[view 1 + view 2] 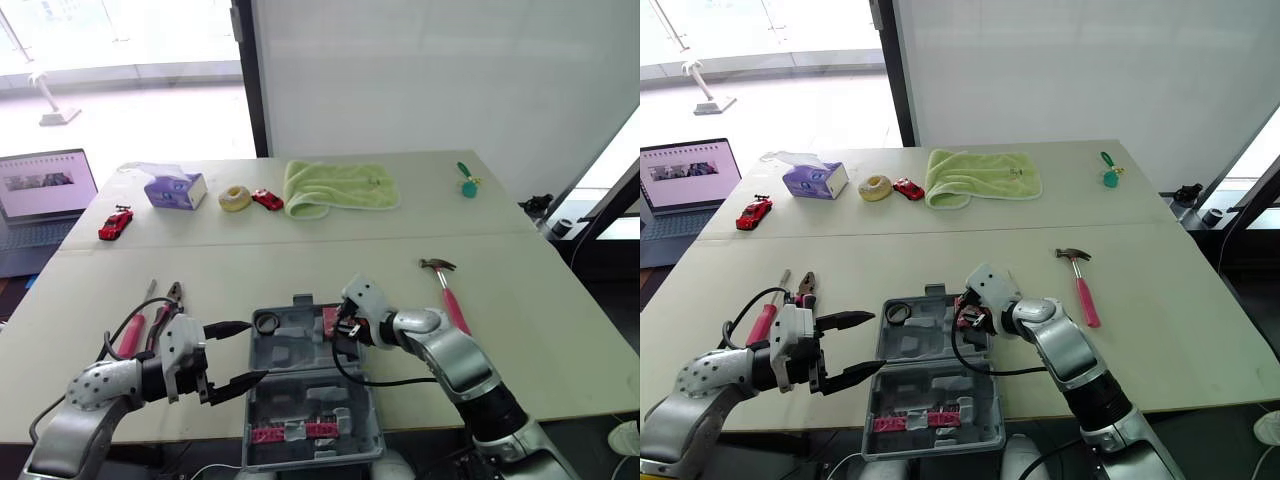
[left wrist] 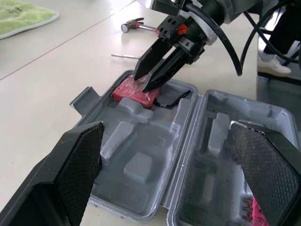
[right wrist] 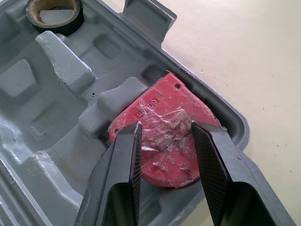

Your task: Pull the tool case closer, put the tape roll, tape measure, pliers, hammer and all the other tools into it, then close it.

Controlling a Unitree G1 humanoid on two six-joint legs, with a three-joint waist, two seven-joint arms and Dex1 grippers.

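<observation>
Right gripper (image 2: 145, 84) is reaching down into the open tool case (image 1: 300, 400), its two fingers standing slightly apart with their tips on or just above the top face of the red tape measure (image 3: 169, 103). They are not closing round it, since the measure's body is showing out past both of them. The measure is lying directly under this gripper in the case's corner pocket, though whether it is fully seated I cannot tell.

The tape roll (image 3: 51, 12) is sitting in another pocket just to the gripper's left, inside the same half of the case. Left gripper (image 1: 255, 350) is hovering at the case's left edge with its fingers spread wide and holding nothing.

Judging by this, the case is lying open between both arms and near enough, so the pull appears done. Two tools are looking stowed, with the measure perhaps needing a last press.

The rest is waiting on the table. The pliers (image 1: 172, 300) and a red-handled screwdriver (image 1: 135, 330) are lying just beyond the left gripper, outside the case. The hammer (image 1: 447, 285) is lying well apart to the right gripper's right. The lid is lying flat, not yet closed
</observation>
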